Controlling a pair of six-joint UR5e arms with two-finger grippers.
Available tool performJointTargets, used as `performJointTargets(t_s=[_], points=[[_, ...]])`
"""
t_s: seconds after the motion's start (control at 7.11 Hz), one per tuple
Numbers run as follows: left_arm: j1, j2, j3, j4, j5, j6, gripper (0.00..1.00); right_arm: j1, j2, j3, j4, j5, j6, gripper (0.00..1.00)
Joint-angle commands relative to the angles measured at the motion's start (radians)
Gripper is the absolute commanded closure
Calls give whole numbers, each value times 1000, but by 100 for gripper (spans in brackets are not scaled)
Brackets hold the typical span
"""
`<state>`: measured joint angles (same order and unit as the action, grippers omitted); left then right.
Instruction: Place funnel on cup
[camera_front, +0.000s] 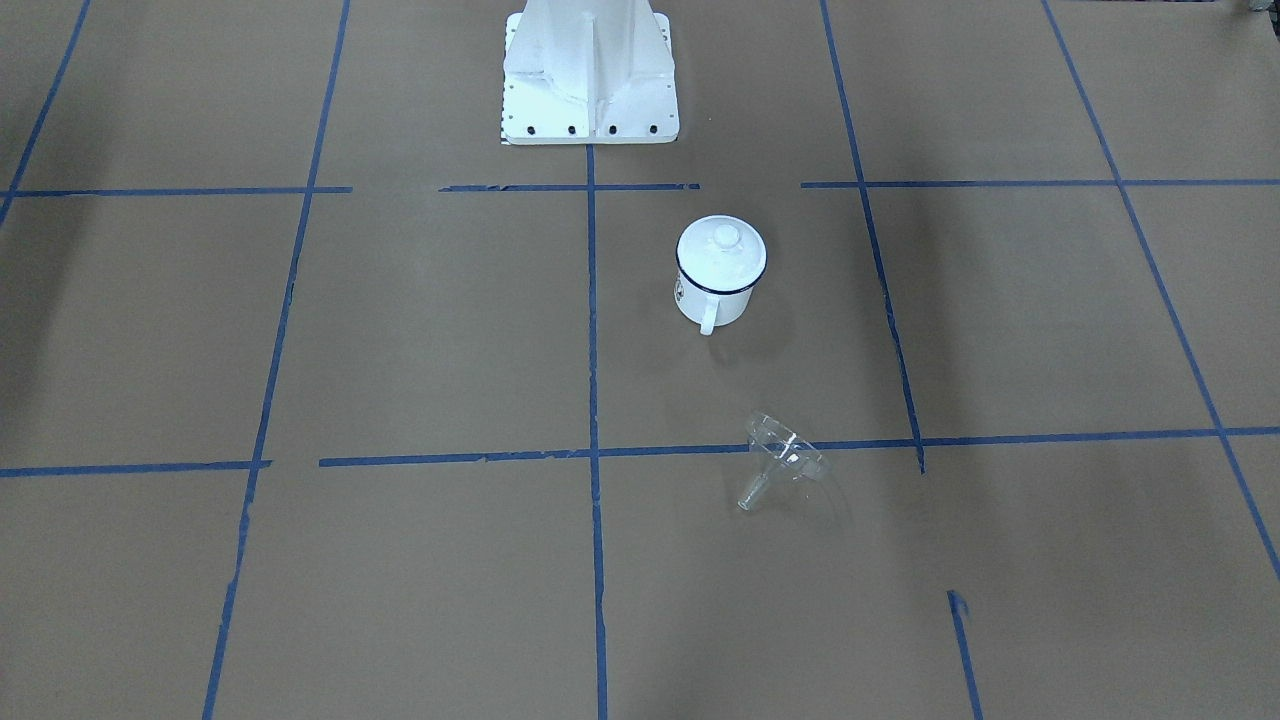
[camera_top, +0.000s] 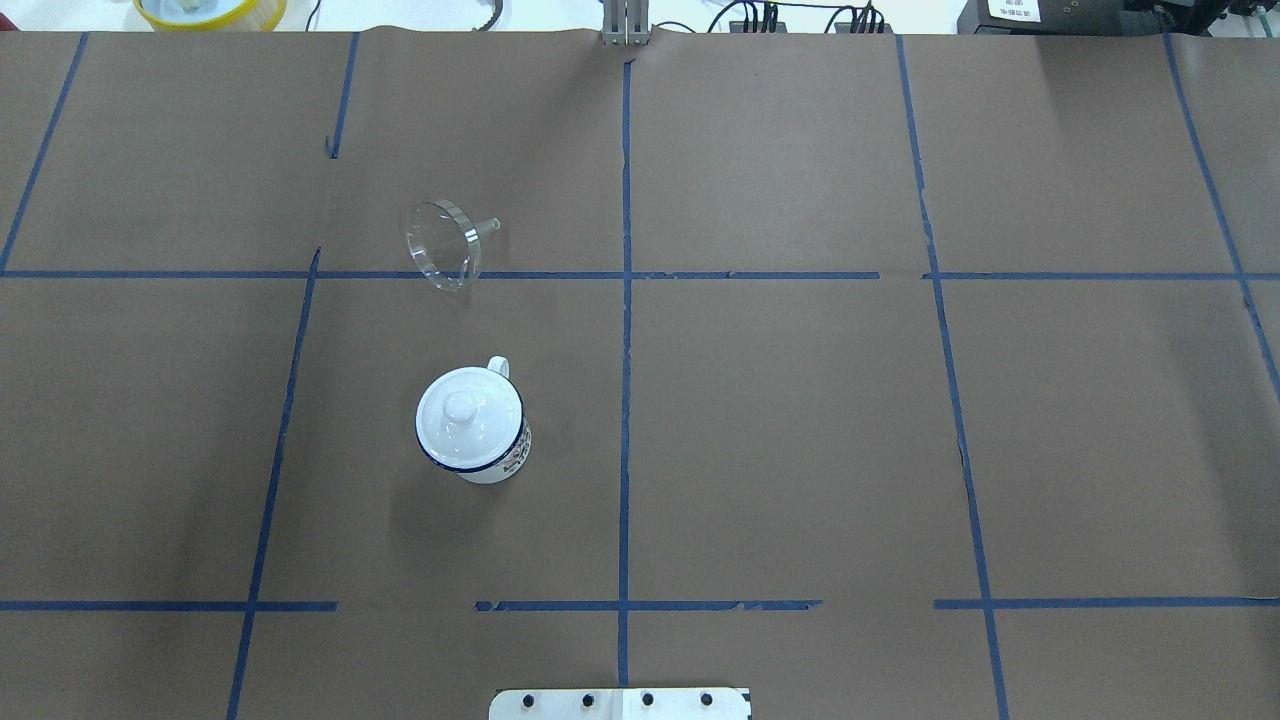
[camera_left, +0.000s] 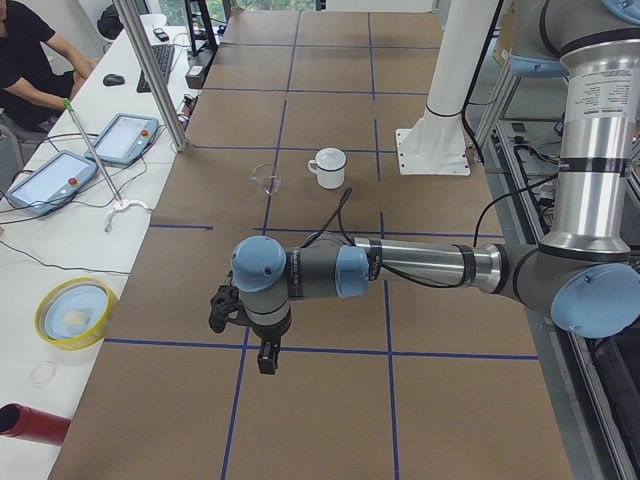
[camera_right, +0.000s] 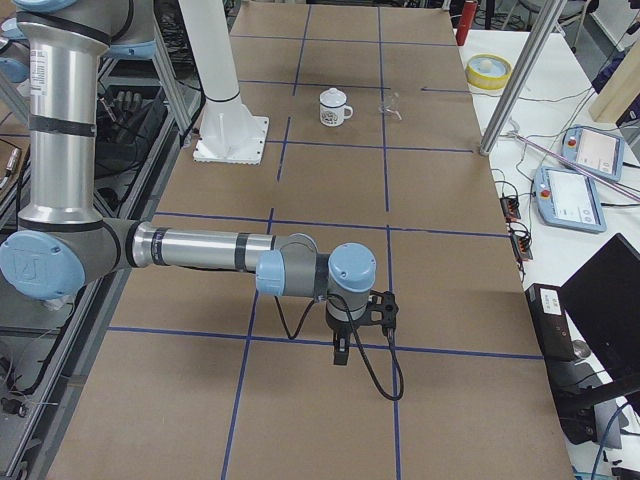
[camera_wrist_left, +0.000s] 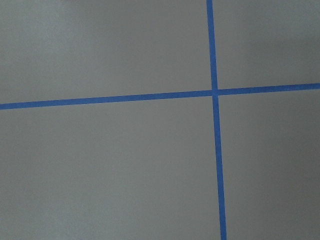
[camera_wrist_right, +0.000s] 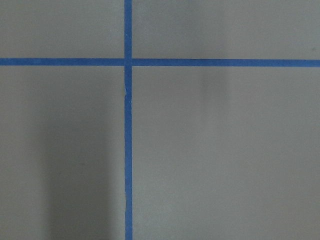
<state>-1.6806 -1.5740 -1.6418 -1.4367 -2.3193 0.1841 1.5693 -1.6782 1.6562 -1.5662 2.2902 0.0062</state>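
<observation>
The cup (camera_front: 727, 305) is a white enamel mug with a dark blue rim, and it stands upright left of the table's centre line in the overhead view (camera_top: 505, 462). A white knobbed lid (camera_front: 722, 248) sits on it. The clear funnel (camera_front: 783, 460) (camera_top: 442, 243) lies on its side on a blue tape line, further from the robot than the cup. My left gripper (camera_left: 267, 355) and right gripper (camera_right: 340, 352) hang over bare paper, far from both. They show only in the side views, so I cannot tell whether they are open or shut.
The robot's white base (camera_front: 590, 80) stands behind the cup. A metal post (camera_left: 150, 70), two tablets (camera_left: 50, 180), a yellow dish (camera_left: 73, 310) and a red cylinder (camera_left: 30, 422) sit on the operators' side, where a person (camera_left: 30, 60) sits.
</observation>
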Motion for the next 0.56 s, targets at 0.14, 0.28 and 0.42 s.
performJointTargets(t_s=[0.14, 0.28, 0.42], points=[[1, 0, 4, -1, 1, -3, 0, 0, 0, 0, 0, 0, 0, 0], [-1, 2, 0, -1, 0, -5, 0, 0, 0, 0, 0, 0, 0, 0], [-1, -3, 2, -1, 1, -6, 0, 0, 0, 0, 0, 0, 0, 0]])
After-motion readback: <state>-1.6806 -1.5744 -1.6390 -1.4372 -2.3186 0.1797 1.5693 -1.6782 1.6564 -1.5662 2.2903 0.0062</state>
